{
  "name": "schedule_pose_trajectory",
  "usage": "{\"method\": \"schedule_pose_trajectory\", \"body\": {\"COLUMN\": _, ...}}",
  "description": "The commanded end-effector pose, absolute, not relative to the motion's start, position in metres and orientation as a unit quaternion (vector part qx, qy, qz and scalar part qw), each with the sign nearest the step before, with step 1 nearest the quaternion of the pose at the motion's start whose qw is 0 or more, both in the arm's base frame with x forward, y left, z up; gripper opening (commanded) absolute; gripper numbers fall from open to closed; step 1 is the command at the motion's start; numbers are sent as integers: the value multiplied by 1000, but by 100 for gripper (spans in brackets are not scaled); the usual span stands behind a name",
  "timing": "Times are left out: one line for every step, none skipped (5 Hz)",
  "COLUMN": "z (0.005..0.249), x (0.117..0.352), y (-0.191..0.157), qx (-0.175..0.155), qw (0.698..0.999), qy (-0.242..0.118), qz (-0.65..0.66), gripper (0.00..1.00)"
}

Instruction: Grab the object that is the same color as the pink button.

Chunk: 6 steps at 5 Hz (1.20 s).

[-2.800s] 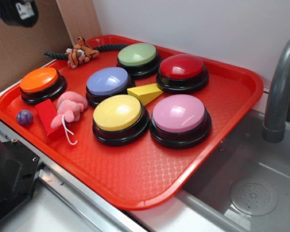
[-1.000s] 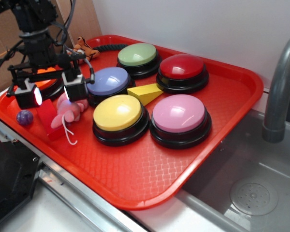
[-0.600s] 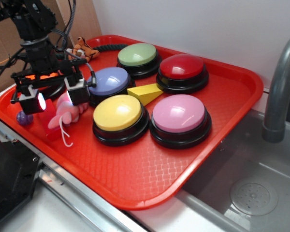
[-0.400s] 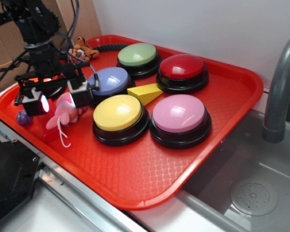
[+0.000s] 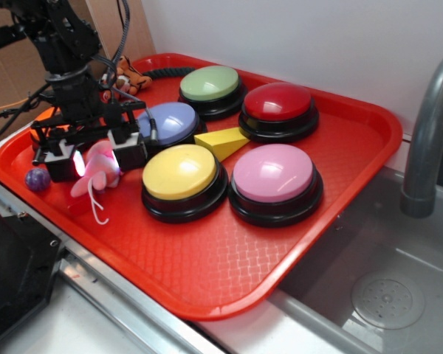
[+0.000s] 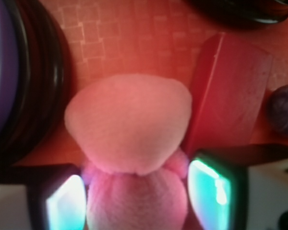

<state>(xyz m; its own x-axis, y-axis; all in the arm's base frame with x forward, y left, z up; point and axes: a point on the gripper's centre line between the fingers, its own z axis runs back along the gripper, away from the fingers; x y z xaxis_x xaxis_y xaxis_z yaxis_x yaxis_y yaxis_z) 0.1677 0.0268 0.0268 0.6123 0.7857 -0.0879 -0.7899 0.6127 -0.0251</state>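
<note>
The object, a small lumpy pink plush toy (image 5: 96, 171), lies at the left of the red tray (image 5: 207, 265), and its white string tail (image 5: 96, 210) trails toward the front. My gripper (image 5: 96, 158) is lowered over it, open, with one finger on each side. In the wrist view the plush (image 6: 129, 129) fills the gap of the gripper (image 6: 139, 201), and the glowing pads stand close against its flanks. The pink button (image 5: 273, 173), a glossy dome on a black base, sits toward the tray's front right, apart from the gripper.
A lavender-blue button (image 5: 170, 119) stands just right of the gripper, and a yellow button (image 5: 181, 171) beside the plush. A red block (image 6: 230, 91) and a purple ball (image 5: 37, 179) lie to its left. Further back are a yellow wedge (image 5: 223, 140), green button (image 5: 209, 82), red button (image 5: 278, 101) and tiger toy (image 5: 129, 74). Faucet (image 5: 428, 125) at right.
The arm came into view and came down over the tray's left side. Its open fingers now straddle the pink plush, which has shifted slightly.
</note>
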Motion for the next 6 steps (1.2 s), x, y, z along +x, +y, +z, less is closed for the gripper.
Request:
{"method": "schedule_pose_trajectory", "body": {"z": 34, "x": 167, "y": 28, "qx": -41, "qw": 898, "qy": 10, "qz": 439, "gripper": 9}}
{"method": "schedule_pose_trajectory", "body": {"z": 49, "x": 166, "y": 28, "qx": -41, "qw": 912, "qy": 0, "qz": 409, "gripper": 3}}
{"method": "schedule_pose_trajectory", "body": {"z": 81, "x": 166, "y": 18, "qx": -31, "qw": 947, "qy": 2, "qz": 319, "gripper": 0}}
{"method": "schedule_pose_trajectory", "body": {"z": 104, "x": 171, "y": -3, "qx": -15, "qw": 977, "qy": 20, "qz": 211, "gripper": 0}}
{"method": "schedule_pose_trajectory", "body": {"z": 120, "x": 177, "y": -31, "qx": -8, "qw": 995, "qy": 20, "qz": 101, "gripper": 0}}
{"method": "schedule_pose_trajectory", "body": {"z": 126, "x": 182, "y": -45, "qx": 7, "qw": 998, "qy": -12, "qz": 59, "gripper": 0}}
